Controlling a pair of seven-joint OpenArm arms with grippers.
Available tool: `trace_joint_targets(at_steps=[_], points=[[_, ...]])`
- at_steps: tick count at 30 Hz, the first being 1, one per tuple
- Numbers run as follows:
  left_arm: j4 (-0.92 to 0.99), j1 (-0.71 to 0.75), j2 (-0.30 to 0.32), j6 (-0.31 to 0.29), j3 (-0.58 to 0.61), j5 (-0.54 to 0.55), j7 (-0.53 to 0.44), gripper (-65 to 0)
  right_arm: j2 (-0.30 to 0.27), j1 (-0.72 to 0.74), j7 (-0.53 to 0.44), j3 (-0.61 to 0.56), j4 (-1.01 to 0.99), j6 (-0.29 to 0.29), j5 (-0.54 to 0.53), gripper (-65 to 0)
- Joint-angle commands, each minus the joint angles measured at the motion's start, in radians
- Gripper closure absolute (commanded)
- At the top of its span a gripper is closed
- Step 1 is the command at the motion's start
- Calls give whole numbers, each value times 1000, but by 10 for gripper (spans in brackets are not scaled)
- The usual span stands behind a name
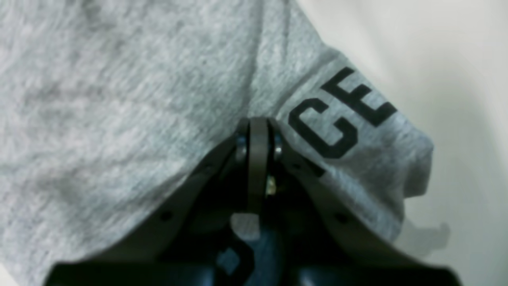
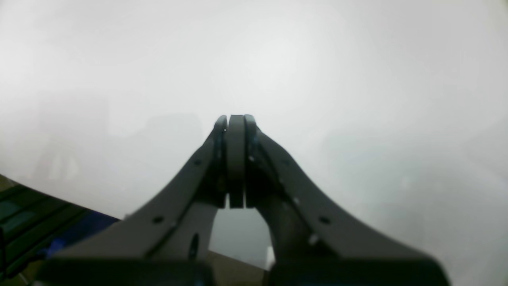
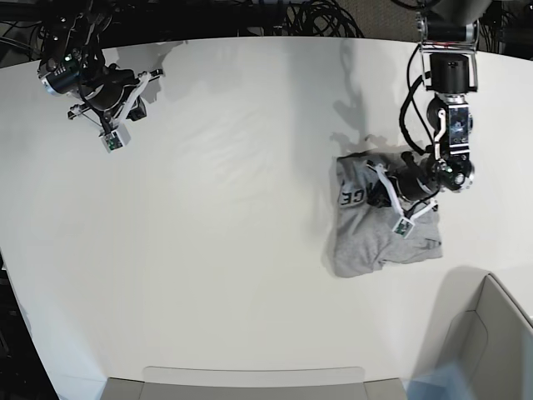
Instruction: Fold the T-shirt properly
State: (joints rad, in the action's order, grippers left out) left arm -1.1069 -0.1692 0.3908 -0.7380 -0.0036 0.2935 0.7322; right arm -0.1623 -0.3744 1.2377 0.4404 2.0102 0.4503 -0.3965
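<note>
The heather-grey T-shirt (image 3: 375,237) lies as a compact folded block right of the table's middle. Black letters "CE" (image 3: 351,197) show on its left edge. In the left wrist view the T-shirt (image 1: 119,99) fills most of the frame, with "CE" (image 1: 341,115) to the right of my fingertips. My left gripper (image 1: 258,123) is shut, and a ridge of cloth runs straight into its tips, so it pinches the fabric. From the base view that left gripper (image 3: 381,185) sits over the shirt's upper part. My right gripper (image 2: 235,119) is shut on nothing, and the base view puts this right gripper (image 3: 123,117) far off at the back left.
The white table (image 3: 208,233) stretches between the two arms. A grey bin (image 3: 491,333) stands at the front right corner and a grey tray edge (image 3: 250,377) runs along the front. Black cables (image 3: 316,17) lie behind the table.
</note>
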Motion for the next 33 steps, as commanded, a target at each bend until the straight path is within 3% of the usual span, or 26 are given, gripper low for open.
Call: trace_joint_targets(at_steps=[1, 6, 17, 24, 28, 33], points=[[37, 13, 29, 40, 1, -124, 122, 0, -9, 2, -13, 4, 22, 14, -14, 0], [15, 17, 50, 40, -6, -124, 117, 0, -9, 2, -13, 4, 22, 18, -15, 0], [-232, 24, 50, 40, -57, -124, 139, 0, -10, 18, -13, 4, 40, 18, -17, 0], [-471, 27, 50, 40, -215, -124, 287, 0, -12, 8, -13, 4, 56, 18, -17, 0], [-672, 101, 46, 40, -283, -124, 415, 0, -12, -36, -16, 4, 62, 20, -18, 0], [-905, 282, 10, 40, -407, -124, 478, 0, -10, -108, -17, 4, 62, 20, -18, 0]])
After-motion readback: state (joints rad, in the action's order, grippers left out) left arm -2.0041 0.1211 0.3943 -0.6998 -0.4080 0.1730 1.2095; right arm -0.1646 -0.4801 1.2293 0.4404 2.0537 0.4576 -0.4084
